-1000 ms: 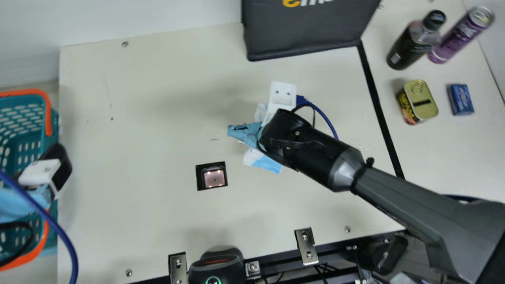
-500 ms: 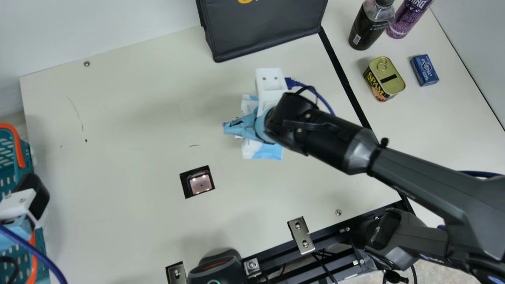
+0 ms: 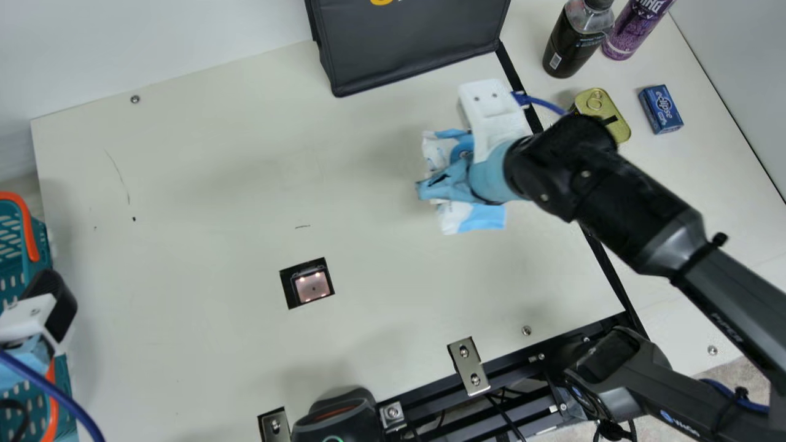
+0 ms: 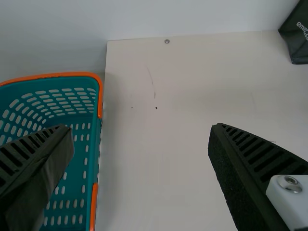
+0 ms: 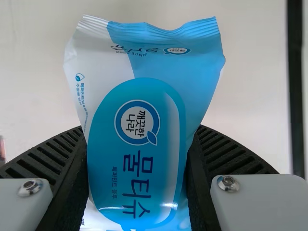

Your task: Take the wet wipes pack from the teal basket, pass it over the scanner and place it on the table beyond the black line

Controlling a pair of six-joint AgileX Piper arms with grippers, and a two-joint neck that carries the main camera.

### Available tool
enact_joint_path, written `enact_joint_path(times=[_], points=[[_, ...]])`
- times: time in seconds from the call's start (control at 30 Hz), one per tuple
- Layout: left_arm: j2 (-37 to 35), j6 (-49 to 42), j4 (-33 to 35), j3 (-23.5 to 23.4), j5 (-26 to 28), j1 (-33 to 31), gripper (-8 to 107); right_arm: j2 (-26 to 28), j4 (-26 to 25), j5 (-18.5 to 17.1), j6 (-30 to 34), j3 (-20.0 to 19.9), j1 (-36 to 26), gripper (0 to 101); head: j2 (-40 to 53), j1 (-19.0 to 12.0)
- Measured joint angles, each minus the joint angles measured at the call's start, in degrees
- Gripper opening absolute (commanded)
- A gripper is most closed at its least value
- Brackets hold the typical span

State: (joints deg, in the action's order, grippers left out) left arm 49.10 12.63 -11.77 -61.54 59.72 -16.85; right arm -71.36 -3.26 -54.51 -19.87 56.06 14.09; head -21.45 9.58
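Observation:
My right gripper (image 3: 428, 188), under a light blue cover in the main view, is above the table left of the black line (image 3: 605, 264). The wet wipes pack (image 3: 474, 218) sticks out on both sides of it. In the right wrist view, the blue-and-white wet wipes pack (image 5: 139, 120) is squeezed between the ribbed fingers of the right gripper (image 5: 138, 144). At the main view's left edge my left gripper (image 3: 31, 325) is over the teal basket (image 3: 38, 239). The left wrist view has the left gripper (image 4: 139, 149) open, nothing held, one finger above the basket (image 4: 82, 159). The scanner (image 3: 312, 286) lies left of the pack.
Beyond the line stand a dark bottle (image 3: 571, 46), a purple can (image 3: 632, 27), a yellow-lidded tin (image 3: 605, 110), partly behind the right arm, and a small blue box (image 3: 661, 109). A black bag (image 3: 411, 46) stands at the back. A handheld device (image 3: 338, 417) is at the front edge.
The neck camera has turned since the earliest picture. In the last half second my right gripper has carried the pack rightward, closer to the black line. The left gripper has kept still.

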Motion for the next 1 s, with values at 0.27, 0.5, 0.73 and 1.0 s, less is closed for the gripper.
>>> enact_joint_path(times=[0.27, 0.5, 0.73, 1.0], points=[[0.0, 0.0, 0.0, 0.0, 0.0, 0.0, 90, 4.0, 3.9, -4.2, 18.3, -0.2, -12.4, 0, 0.0, 0.0], [0.0, 0.0, 0.0, 0.0, 0.0, 0.0, 90, 5.8, 6.9, -7.1, 32.4, -0.3, -24.3, 0, 0.0, 0.0], [0.0, 0.0, 0.0, 0.0, 0.0, 0.0, 90, 6.1, 9.7, -8.8, 45.2, -0.4, -37.2, 0, 0.0, 0.0], [0.0, 0.0, 0.0, 0.0, 0.0, 0.0, 90, 4.5, 12.9, -9.1, 58.4, -0.7, -51.4, 0, 0.0, 0.0]])
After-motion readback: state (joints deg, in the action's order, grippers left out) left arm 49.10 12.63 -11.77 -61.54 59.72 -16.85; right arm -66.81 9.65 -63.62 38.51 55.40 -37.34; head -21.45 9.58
